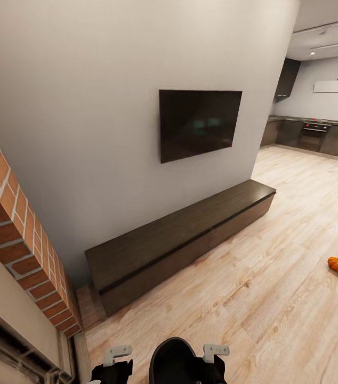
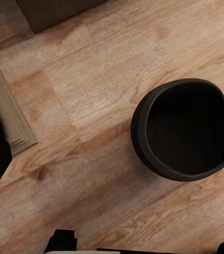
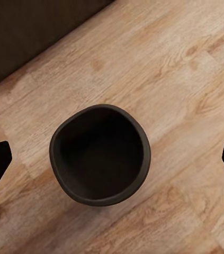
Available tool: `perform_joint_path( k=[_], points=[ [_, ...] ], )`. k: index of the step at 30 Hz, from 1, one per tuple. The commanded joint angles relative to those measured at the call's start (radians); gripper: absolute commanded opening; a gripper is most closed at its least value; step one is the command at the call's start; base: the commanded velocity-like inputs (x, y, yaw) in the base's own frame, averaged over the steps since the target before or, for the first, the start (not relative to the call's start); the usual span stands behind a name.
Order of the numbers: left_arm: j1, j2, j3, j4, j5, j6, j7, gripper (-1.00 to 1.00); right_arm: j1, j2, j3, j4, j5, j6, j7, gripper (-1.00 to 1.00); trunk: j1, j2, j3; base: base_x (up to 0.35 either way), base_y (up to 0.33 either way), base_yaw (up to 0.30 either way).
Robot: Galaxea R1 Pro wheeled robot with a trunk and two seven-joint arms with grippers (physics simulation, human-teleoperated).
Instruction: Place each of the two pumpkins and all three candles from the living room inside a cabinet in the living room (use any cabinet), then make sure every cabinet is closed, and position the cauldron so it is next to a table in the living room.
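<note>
Ahead of you, open light wood-plank floor (image 1: pixel 254 298) gives free passage rightward to the small orange pumpkin (image 1: pixel 337 264). The long dark-brown wooden cabinet (image 1: pixel 179 240) blocks the wall side; the red-brick wall edge closes your left. The round black cauldron (image 3: pixel 99 161) stands directly below.

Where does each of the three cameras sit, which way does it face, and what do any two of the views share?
Head view: on the robot's head, looking forward and down at the cabinet, TV and a pumpkin on the floor; both arms' ends show at the lower edge.
Left wrist view: near the left gripper, facing straight down at the cauldron; dark gripper parts at the edges.
Right wrist view: near the right gripper, facing down into the cauldron, with its open fingers at the sides.
Shared: all three show the cauldron on the floor.
</note>
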Motion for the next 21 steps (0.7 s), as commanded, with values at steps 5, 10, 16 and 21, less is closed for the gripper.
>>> perform_joint_path(
  k=[5,10,16,21],
  points=[
    [-0.001,0.000,-0.006,-0.001,0.011,0.004,0.008,1.00,-0.001,-0.001,0.006,0.013,-0.010,-0.006,-0.008,1.00,0.019,-0.036,-0.017,0.000,0.000,0.000],
    [0.000,0.000,-0.007,0.002,0.013,0.004,0.001,1.00,-0.001,0.000,0.006,0.047,-0.010,-0.010,-0.008,1.00,0.039,-0.071,-0.033,0.000,0.000,0.000],
    [0.000,-0.005,-0.011,0.002,0.016,0.005,-0.010,1.00,-0.001,0.000,0.006,0.053,-0.010,-0.026,-0.008,1.00,0.062,-0.113,-0.052,0.000,0.000,0.000],
    [0.000,-0.017,-0.031,0.003,0.020,0.006,-0.014,1.00,-0.001,0.000,0.006,0.054,-0.010,-0.028,-0.007,1.00,0.081,-0.148,-0.067,0.000,0.000,0.000]
  ],
)
